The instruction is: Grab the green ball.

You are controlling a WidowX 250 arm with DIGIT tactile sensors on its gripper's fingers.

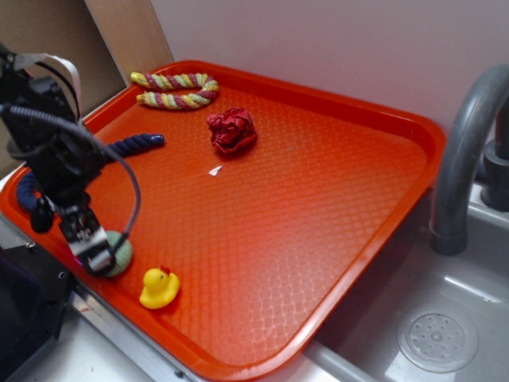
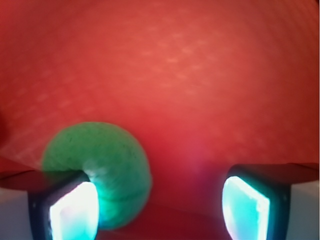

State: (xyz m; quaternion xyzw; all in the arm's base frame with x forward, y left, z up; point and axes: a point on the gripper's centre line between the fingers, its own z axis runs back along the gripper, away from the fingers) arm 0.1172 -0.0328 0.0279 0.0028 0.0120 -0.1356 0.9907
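Observation:
The green ball (image 1: 121, 253) lies on the red tray (image 1: 318, 199) near its front left edge, partly hidden behind my gripper (image 1: 95, 253). In the wrist view the ball (image 2: 107, 165) sits right against the left finger (image 2: 72, 212) and partly behind it. The right finger (image 2: 245, 207) stands far apart from it, with bare tray between. The jaws are wide open and hold nothing. The gripper is down close to the tray surface.
A yellow rubber duck (image 1: 159, 288) stands just right of the ball at the tray's front edge. A red wrinkly wad (image 1: 232, 130), a striped rope (image 1: 176, 89) and a dark blue rope (image 1: 131, 146) lie farther back. A sink and grey tap (image 1: 461, 159) are at the right.

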